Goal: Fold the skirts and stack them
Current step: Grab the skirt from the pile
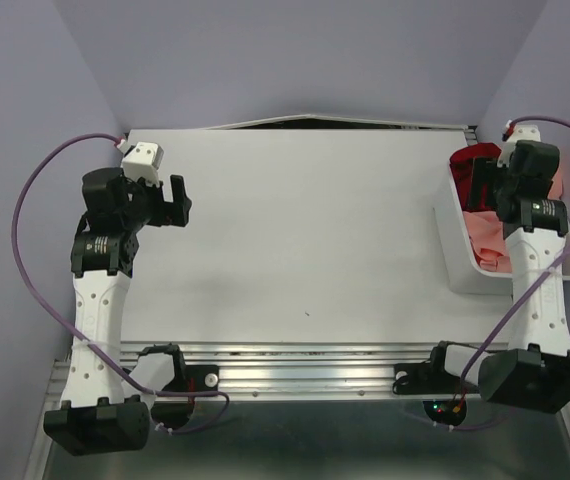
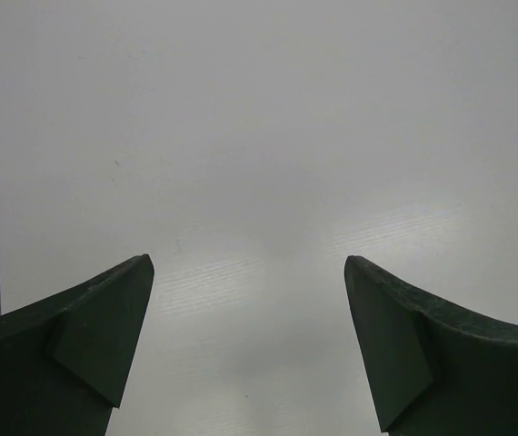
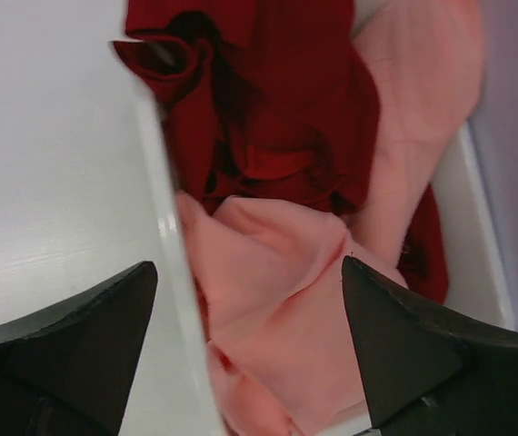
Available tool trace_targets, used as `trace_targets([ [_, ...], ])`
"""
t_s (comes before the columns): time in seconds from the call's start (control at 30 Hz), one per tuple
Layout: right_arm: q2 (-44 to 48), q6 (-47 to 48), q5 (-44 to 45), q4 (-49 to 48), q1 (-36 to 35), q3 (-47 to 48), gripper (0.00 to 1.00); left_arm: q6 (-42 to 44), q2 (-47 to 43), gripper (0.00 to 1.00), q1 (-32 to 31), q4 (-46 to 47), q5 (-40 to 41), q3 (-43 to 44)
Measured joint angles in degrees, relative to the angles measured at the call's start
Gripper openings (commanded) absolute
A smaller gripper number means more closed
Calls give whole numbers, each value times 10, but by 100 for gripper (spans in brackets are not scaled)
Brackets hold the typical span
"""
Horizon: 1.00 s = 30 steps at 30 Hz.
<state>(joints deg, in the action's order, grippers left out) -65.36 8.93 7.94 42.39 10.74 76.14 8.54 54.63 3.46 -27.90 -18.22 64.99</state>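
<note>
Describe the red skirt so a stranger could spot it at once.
Look at the right edge of the table, where a white bin sits. Two crumpled skirts lie inside; the red skirt is mostly bunched at the bin's far end, deep red against the pale pink skirt beside it.

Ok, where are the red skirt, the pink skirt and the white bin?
deep red skirt (image 3: 277, 109), right wrist view, on its bunched middle folds.
salmon-pink skirt (image 3: 277, 309), right wrist view, on its smooth near panel.
white bin (image 1: 450, 250), top external view, on its left wall.
</note>
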Motion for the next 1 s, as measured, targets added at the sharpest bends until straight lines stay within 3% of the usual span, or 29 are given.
trace_targets([
  [0.13,-41,56,88,-56,33,0,71,0,15,99,0,-5,-15,12],
  [0.5,-104,206,175,-276,127,-45,66,0,17,99,0,-6,-48,19],
  [0.87,-214,240,150,-361,168,-69,93,-3,27,99,0,-1,-65,19],
  [1.0,-256,236,136,-375,168,-69,98,-5,30,99,0,1,-66,19],
])
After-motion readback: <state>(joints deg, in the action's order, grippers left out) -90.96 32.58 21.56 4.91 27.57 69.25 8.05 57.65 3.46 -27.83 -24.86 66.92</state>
